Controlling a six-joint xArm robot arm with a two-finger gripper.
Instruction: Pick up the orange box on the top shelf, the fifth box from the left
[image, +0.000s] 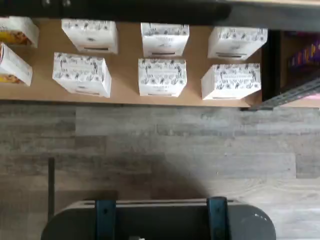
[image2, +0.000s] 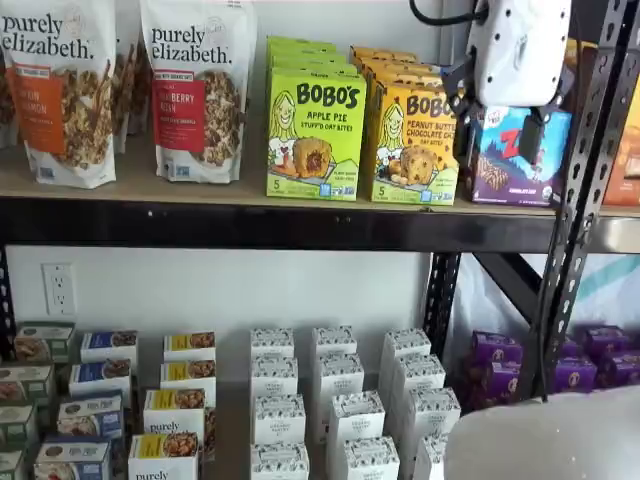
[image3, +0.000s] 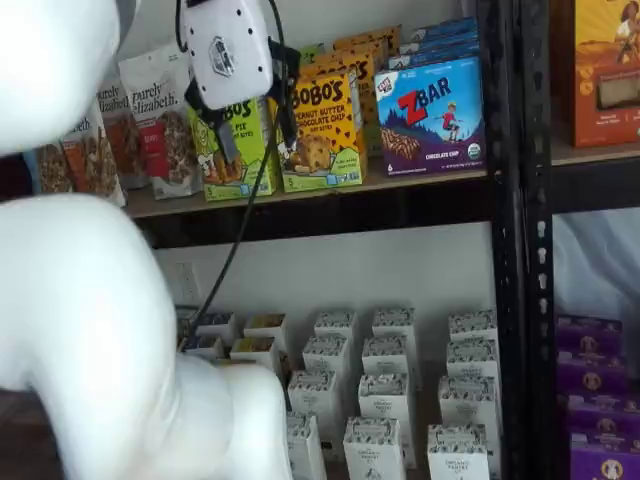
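Looking at black steel racking against a pale wall, we note a wall outlet (image2: 58, 289) under the top shelf (image2: 250, 222) and grey wood-look flooring (image: 175, 145) in the wrist view. Top shelf is a tan board behind a thick black beam, bolted to perforated uprights (image2: 585, 190). On it, from its left end: two purely elizabeth granola bags (image2: 195, 85), a lime-green Bobo's Apple Pie box (image2: 314, 135), then the orange box (image2: 415, 145), then a blue ZBar box (image3: 432, 115) beside the upright. The orange box stands upright at the shelf's front edge, more cartons of its kind lined behind it, just beside both neighbours. The gripper (image3: 255, 120) hangs in front of the shelf in both shelf views, white body with black fingers pointing down, cable trailing. Jaws are wide apart, gripping nothing; in a shelf view they partly hide the green box and the orange box's left edge. White patterned boxes (image: 162, 75) sit in rows on the bottom shelf, purple boxes (image2: 495, 360) in the bay beyond the upright. A dark mount with teal brackets (image: 160, 220) shows in the wrist view.
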